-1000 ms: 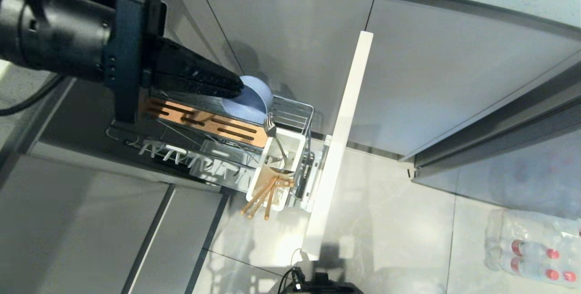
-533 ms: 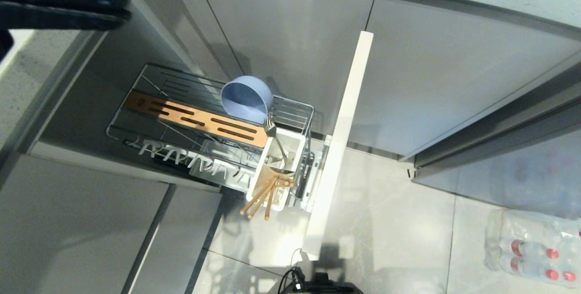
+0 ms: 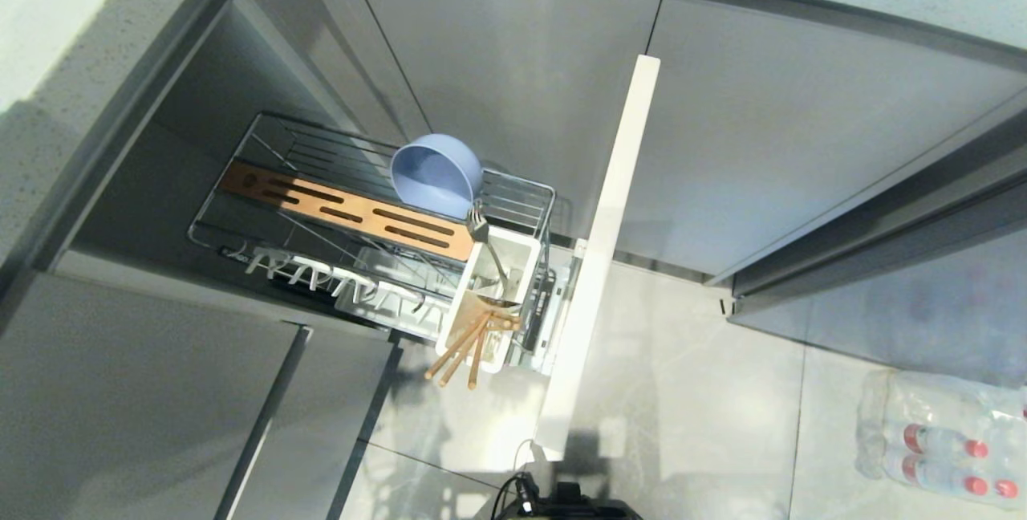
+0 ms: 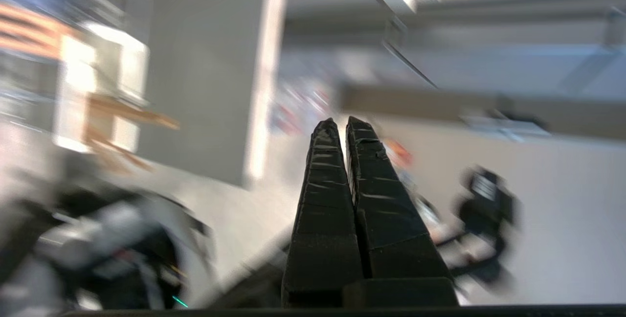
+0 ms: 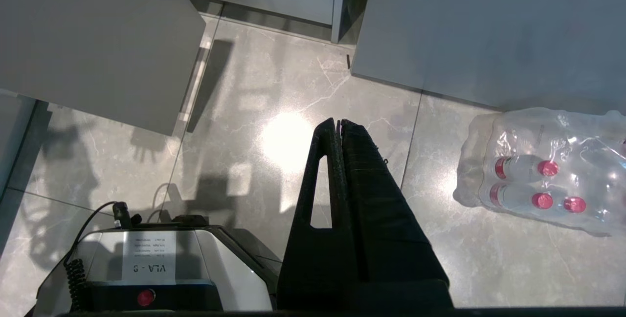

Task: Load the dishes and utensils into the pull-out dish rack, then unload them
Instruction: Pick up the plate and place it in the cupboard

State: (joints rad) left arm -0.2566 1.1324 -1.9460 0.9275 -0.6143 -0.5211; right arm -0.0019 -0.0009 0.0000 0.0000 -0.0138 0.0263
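The pull-out dish rack [image 3: 241, 135], a chrome wire basket with a brown slotted strip [image 3: 345, 211], stands drawn out behind its narrow pale cabinet front [image 3: 598, 263]. A periwinkle-blue bowl [image 3: 437, 173] leans on its side in the rack. A metal fork [image 3: 481, 231] and wooden chopsticks [image 3: 465, 347] stand in the white utensil cup [image 3: 489, 299]. The white plate prongs [image 3: 321, 275] hold nothing; the plate is out of view. Neither arm shows in the head view. My left gripper [image 4: 341, 122] is shut and empty, away from the rack. Above the floor, my right gripper [image 5: 338, 121] hangs shut and empty.
Grey cabinet doors [image 3: 513, 71] stand behind and beside the rack under a pale countertop [image 3: 56, 14]. A shrink-wrapped pack of bottles [image 3: 947, 432] lies on the floor tiles at the right. My own base [image 5: 146, 268] sits below the right gripper.
My left arm, which reached over the bowl a second ago, has drawn back up and to the left and left the head view. The bowl stays in the rack.
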